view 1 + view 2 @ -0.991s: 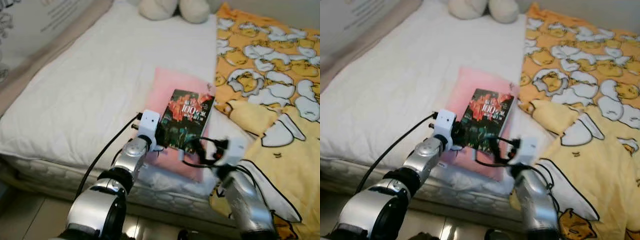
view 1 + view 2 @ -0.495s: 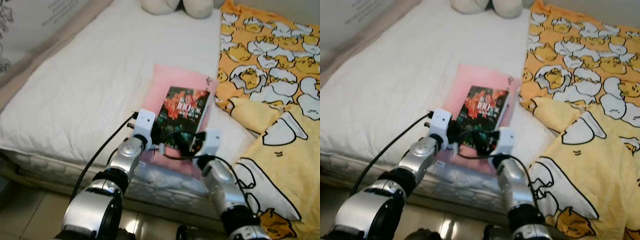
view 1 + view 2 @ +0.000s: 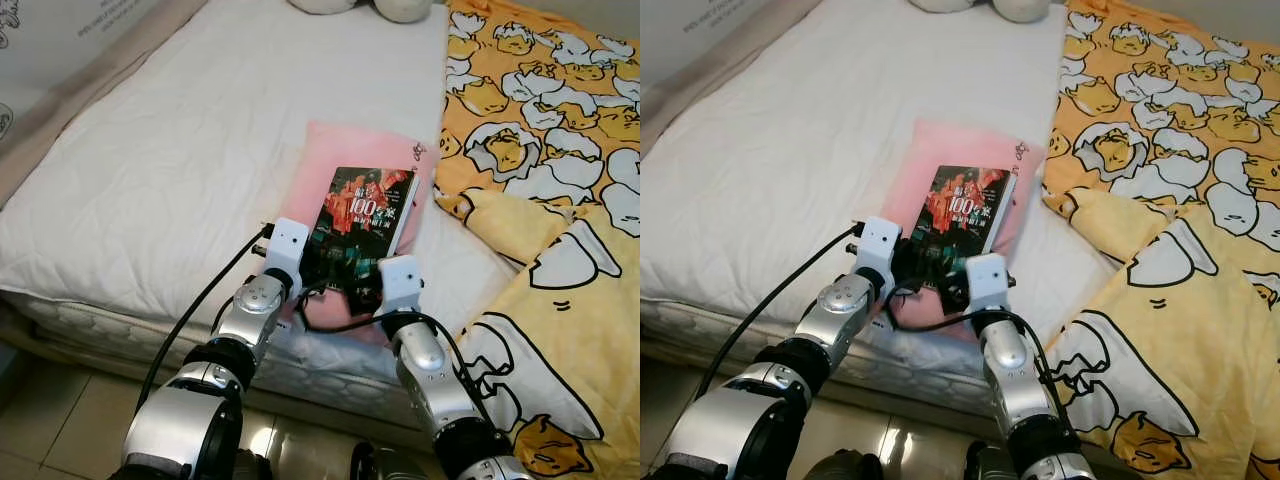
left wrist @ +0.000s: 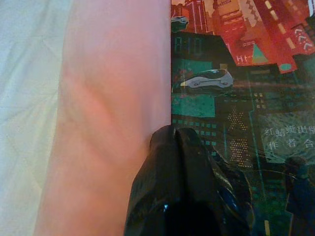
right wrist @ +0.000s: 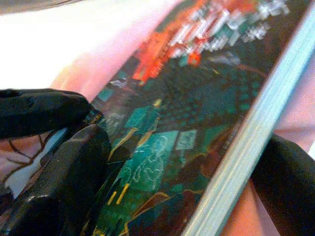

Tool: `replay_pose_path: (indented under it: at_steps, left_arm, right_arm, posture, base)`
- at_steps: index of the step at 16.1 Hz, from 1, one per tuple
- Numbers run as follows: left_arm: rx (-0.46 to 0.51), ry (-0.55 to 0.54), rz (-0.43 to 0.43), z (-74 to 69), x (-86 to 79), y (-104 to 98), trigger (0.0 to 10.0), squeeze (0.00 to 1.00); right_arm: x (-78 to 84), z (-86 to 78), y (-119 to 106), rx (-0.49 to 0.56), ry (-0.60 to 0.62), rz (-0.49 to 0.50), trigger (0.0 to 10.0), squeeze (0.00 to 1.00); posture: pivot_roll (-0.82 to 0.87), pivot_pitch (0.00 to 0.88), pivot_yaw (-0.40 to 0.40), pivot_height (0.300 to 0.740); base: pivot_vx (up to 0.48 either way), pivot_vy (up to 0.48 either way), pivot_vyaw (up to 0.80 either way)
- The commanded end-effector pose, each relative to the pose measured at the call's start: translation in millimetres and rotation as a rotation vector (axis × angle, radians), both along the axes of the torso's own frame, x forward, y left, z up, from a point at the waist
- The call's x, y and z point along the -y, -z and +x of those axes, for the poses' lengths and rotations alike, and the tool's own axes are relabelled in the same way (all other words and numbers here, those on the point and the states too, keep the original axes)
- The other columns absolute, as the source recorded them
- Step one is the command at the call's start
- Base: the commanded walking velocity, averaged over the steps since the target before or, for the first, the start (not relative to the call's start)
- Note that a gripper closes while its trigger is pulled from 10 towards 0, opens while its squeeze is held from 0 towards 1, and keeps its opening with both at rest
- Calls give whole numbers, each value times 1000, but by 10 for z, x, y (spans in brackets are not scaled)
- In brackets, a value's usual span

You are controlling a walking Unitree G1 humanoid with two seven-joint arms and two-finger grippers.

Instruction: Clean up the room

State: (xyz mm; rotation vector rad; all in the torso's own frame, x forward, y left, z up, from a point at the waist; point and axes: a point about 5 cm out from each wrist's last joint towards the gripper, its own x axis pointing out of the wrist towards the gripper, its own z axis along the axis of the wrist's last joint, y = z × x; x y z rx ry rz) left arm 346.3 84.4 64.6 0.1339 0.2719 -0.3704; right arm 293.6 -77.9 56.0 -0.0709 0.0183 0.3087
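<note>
A book (image 3: 366, 222) with a dark green and red cover lies on a pink pad (image 3: 345, 155) near the bed's front edge. My left gripper (image 4: 173, 130) is shut, its joined fingertips touching the book's near left edge where cover meets pad. My right gripper (image 5: 184, 147) is open around the book's near right corner. One of its fingers (image 5: 81, 162) rests on the cover; the other sits past the page edge. In the head views both wrists (image 3: 285, 250) meet at the book's near end.
The white mattress (image 3: 170, 150) stretches left and back. A yellow duvet (image 3: 560, 150) with egg cartoons covers the right side and hangs over the front. Pale plush toys (image 3: 400, 8) lie at the head. Tiled floor (image 3: 40, 440) lies below, with a printed board (image 3: 40, 40) on the left.
My right arm has swung left from beside the duvet to the book's near right corner. The left gripper stayed at the book's left edge. The camera has tilted a little.
</note>
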Motion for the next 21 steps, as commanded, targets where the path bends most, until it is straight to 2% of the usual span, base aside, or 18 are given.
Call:
replay_pose_path:
  at_steps: [1,2,3,7,9,11,12,13,14,16,18,21]
  left_arm:
    - [-161,39,40,-234,60,346,0,0]
    - [-161,41,41,-237,63,347,0,0]
    - [-165,43,44,-251,58,365,0,0]
    - [-170,48,45,-262,68,376,0,0]
    - [-171,52,47,-262,75,375,0,0]
    - [-171,53,48,-261,76,373,0,0]
    - [-170,53,49,-258,76,371,0,0]
    - [-170,52,49,-257,75,369,0,0]
    - [-170,52,50,-256,75,369,0,0]
    - [-171,52,53,-261,68,376,0,0]
    - [-174,53,54,-270,69,386,0,0]
    - [-172,57,57,-273,69,388,0,0]
  right_arm:
    - [-42,13,-71,71,-20,-54,10000,0]
    - [-37,18,-88,95,-14,-81,10000,0]
    - [-15,45,-113,137,7,-149,10000,0]
    - [-46,83,-106,107,5,-99,10000,0]
    - [-6,130,-202,217,47,-253,10000,0]
    - [82,172,-178,163,132,-217,10000,0]
    - [192,222,-92,-42,272,64,10000,0]
    - [195,231,-58,-139,311,270,10000,0]
    - [180,243,-115,-116,304,294,10000,0]
    - [149,230,-372,47,310,138,10000,0]
    - [142,104,-346,64,314,74,10000,0]
    - [111,37,-294,54,291,62,10000,0]
  posture:
    - [48,172,-50,740]
    - [48,172,-50,740]
    - [50,171,-52,740]
    - [46,175,-47,740]
    - [46,176,-47,740]
    - [45,175,-46,740]
    - [47,177,-47,740]
    - [44,177,-46,740]
    - [44,177,-46,740]
    - [44,172,-44,740]
    - [44,162,-45,740]
    - [42,154,-42,740]
  base:
    - [0,0,0]
    - [0,0,0]
    - [0,0,0]
    - [0,0,0]
    - [0,0,0]
    - [0,0,0]
    - [0,0,0]
    - [0,0,0]
    - [0,0,0]
    - [0,0,0]
    - [0,0,0]
    - [0,0,0]
